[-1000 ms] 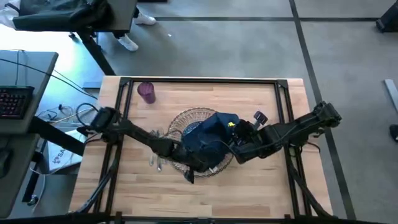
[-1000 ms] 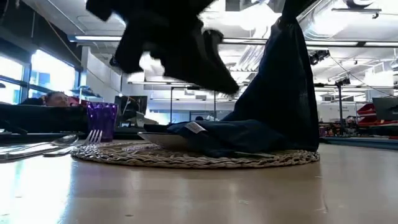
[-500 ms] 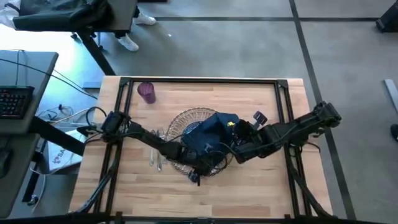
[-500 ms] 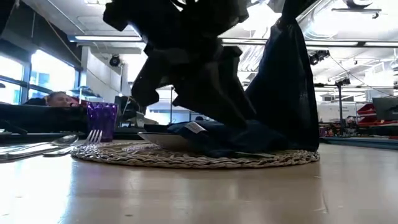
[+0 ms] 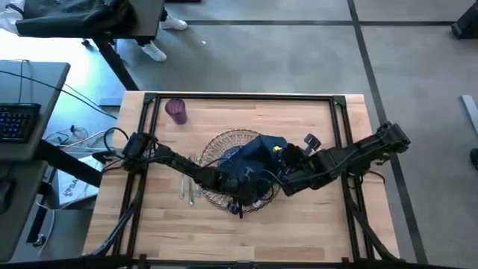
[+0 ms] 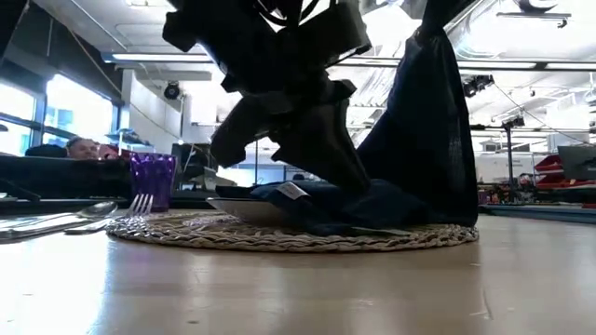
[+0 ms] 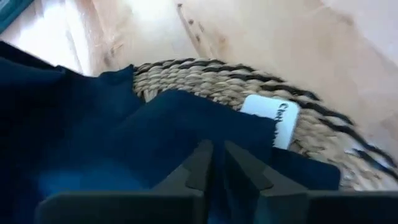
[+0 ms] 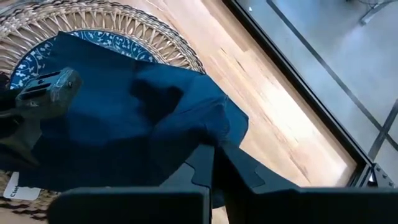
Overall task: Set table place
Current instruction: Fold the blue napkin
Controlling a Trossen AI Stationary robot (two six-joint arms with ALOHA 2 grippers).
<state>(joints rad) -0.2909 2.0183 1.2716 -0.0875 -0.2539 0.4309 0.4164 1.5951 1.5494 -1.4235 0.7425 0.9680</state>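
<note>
- Wooden table [image 5: 314, 217] sits in the lower middle of the high view; wicker charger [image 5: 224, 142] and plate [image 8: 37, 62] sit at centre, napkin [image 5: 250, 161] draped over them.
- Right gripper [image 8: 214, 163] is clamped on the napkin, lifting one corner.
- Left gripper [image 7: 214, 163] has its jaws nearly closed just over the cloth.
- Risk: tugging cloth could drag the plate off-centre.

Two dark, near-black arms here, built of slim tubular links joined by chunkier rounded joint housings. Black cables loop loosely off the left arm's base joint. The right arm carries a small yellow marking just behind its gripper [image 5: 278, 173]. Each wrist view shows flat, matte black fingers [image 7: 200, 168] stepping out from a broad dark crossbar; the left gripper [image 5: 240, 212] is equally black.
</note>
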